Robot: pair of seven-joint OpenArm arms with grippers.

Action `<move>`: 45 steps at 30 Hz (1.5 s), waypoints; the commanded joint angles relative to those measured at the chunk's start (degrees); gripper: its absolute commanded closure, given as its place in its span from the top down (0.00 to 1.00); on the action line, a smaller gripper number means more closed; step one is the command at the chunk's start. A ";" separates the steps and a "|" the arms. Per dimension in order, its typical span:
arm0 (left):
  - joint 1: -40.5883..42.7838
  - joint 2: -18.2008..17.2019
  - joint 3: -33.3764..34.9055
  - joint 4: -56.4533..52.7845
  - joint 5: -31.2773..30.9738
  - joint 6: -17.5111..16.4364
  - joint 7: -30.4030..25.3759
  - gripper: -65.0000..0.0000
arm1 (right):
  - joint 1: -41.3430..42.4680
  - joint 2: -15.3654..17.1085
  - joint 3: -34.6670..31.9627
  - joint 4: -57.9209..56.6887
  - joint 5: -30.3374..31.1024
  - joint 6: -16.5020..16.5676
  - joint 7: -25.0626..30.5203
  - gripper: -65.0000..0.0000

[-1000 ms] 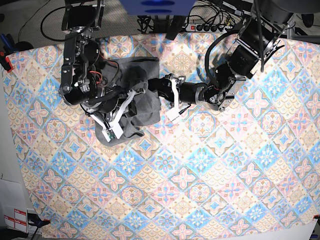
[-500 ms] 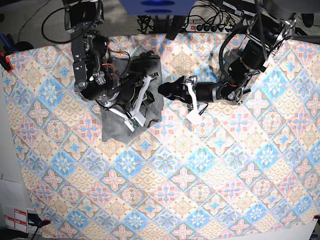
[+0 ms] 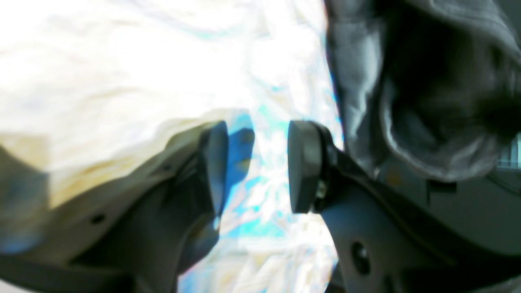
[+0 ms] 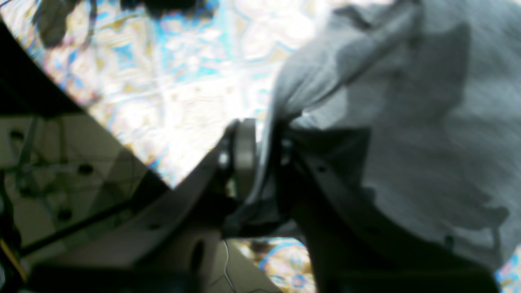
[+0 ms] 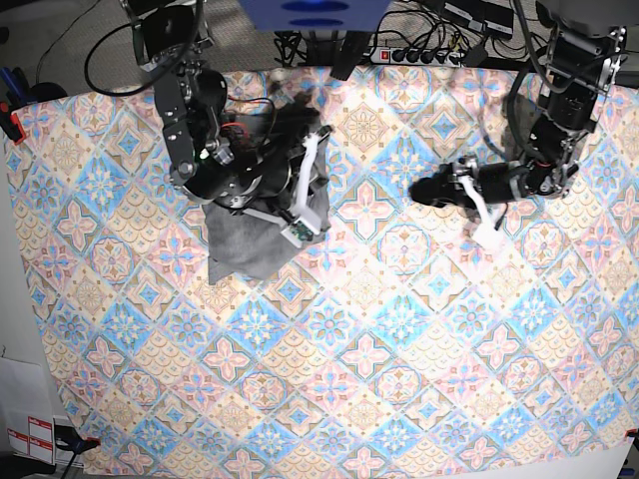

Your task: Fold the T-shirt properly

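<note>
A: Left wrist view: the left gripper (image 3: 256,162) has spread fingers (image 3: 301,162) holding nothing, the soft heather-grey knit T-shirt (image 3: 427,101) at upper right.

B: Right wrist view: the right gripper (image 4: 262,158) has a shirt edge between narrowly parted fingers, probably letting go.

A: Base view: shirt bunched upper left on the pastel tile-patterned counter cloth (image 5: 399,339).
</note>
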 commanded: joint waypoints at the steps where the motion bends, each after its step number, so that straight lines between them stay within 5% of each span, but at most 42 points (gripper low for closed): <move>1: -0.33 -1.12 -0.21 -0.23 4.00 3.57 1.04 0.38 | 1.90 -0.36 -0.54 1.03 0.66 0.09 0.14 0.21; 7: 0.02 -0.85 -0.03 -0.23 5.40 3.57 1.04 0.38 | 2.87 -0.36 -0.71 1.30 0.75 0.09 -0.03 0.35; 13: 0.63 -0.85 -0.21 -0.23 5.40 3.57 0.86 0.38 | 7.88 -0.63 -3.79 1.30 2.15 0.09 -0.56 0.36; 20: 0.72 -0.85 -0.21 -0.23 5.40 3.57 0.86 0.38 | 12.71 -0.80 -4.23 1.12 12.88 0.09 -0.30 0.36; 23: 0.81 -0.85 -0.21 -0.23 5.40 3.57 0.86 0.38 | 12.71 -0.80 -3.70 1.12 13.05 0.09 -0.30 0.36; 29: 0.90 -0.85 -0.12 -0.23 5.40 3.57 0.86 0.38 | 7.88 0.69 7.20 1.03 3.21 0.09 0.14 0.34; 34: 0.19 -0.68 0.41 0.64 5.40 3.57 1.04 0.38 | 3.04 0.69 16.25 1.03 -4.44 0.09 0.14 0.12; 37: -2.53 -0.15 4.54 6.18 5.49 3.57 1.12 0.28 | 0.49 0.69 18.45 1.03 -5.14 0.09 0.14 0.01; 41: -6.40 0.29 10.96 13.48 5.05 3.57 1.21 0.03 | -2.06 0.69 18.28 1.03 -5.32 0.09 0.14 0.01; 45: -8.60 3.81 11.84 14.80 5.49 3.57 3.15 0.00 | -3.55 0.69 18.89 1.03 -5.41 0.09 0.14 0.01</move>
